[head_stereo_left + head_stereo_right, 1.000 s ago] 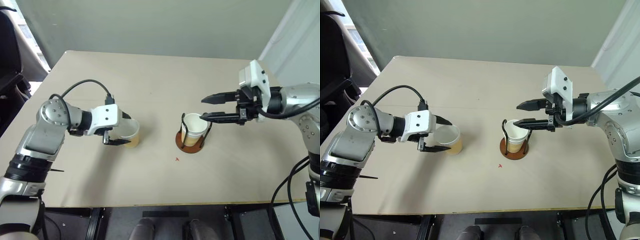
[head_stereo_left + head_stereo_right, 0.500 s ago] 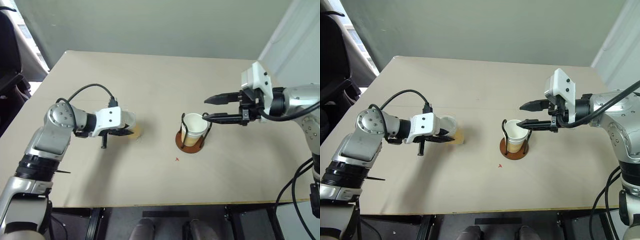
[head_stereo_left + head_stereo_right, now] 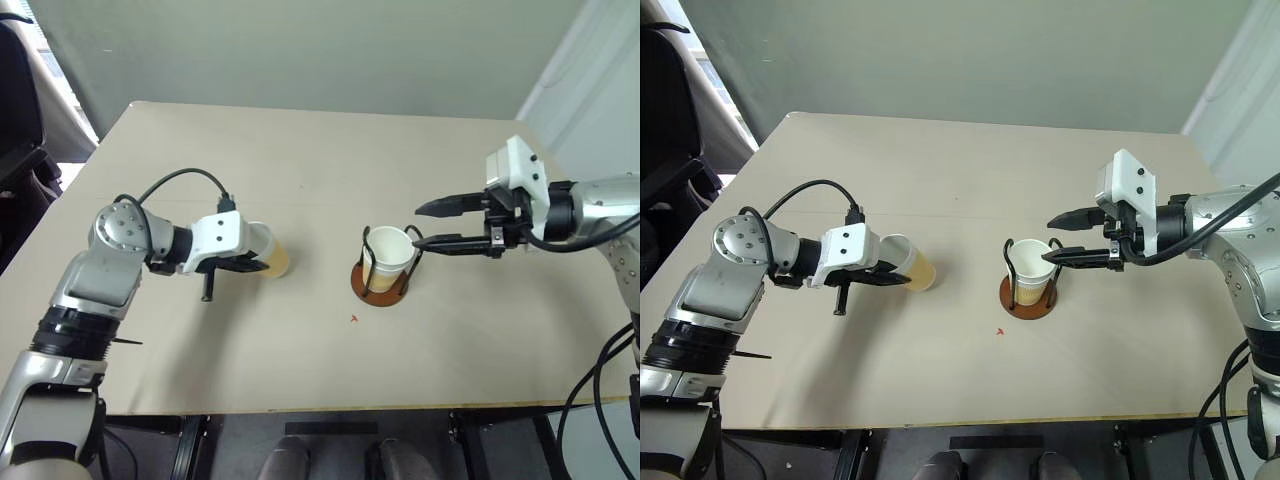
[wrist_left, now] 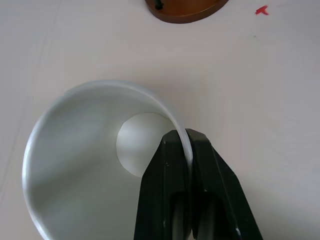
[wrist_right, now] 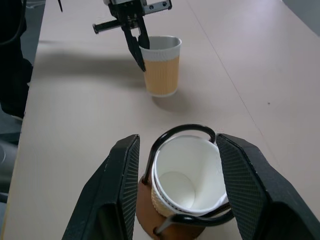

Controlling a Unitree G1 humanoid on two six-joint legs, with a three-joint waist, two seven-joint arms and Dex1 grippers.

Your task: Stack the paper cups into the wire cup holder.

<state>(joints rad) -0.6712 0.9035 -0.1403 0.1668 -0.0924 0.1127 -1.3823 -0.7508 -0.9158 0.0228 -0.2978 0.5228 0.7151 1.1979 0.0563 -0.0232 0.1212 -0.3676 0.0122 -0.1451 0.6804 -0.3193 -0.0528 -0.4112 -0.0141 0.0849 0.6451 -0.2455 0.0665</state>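
Left gripper [image 4: 189, 150]: fingers closed, pinching the rim of a cup [image 3: 268, 255], one finger inside, one outside; arm bent at the elbow. Right gripper [image 3: 1052, 237]: fingers apart, nothing between them, pointing left, arm raised.

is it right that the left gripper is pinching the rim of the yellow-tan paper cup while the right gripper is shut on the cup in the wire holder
Not quite. The right gripper is open, its fingers apart either side of the white-rimmed cup in the wire cup holder, as the right wrist view shows. The left gripper does pinch the rim of the yellow-tan paper cup.
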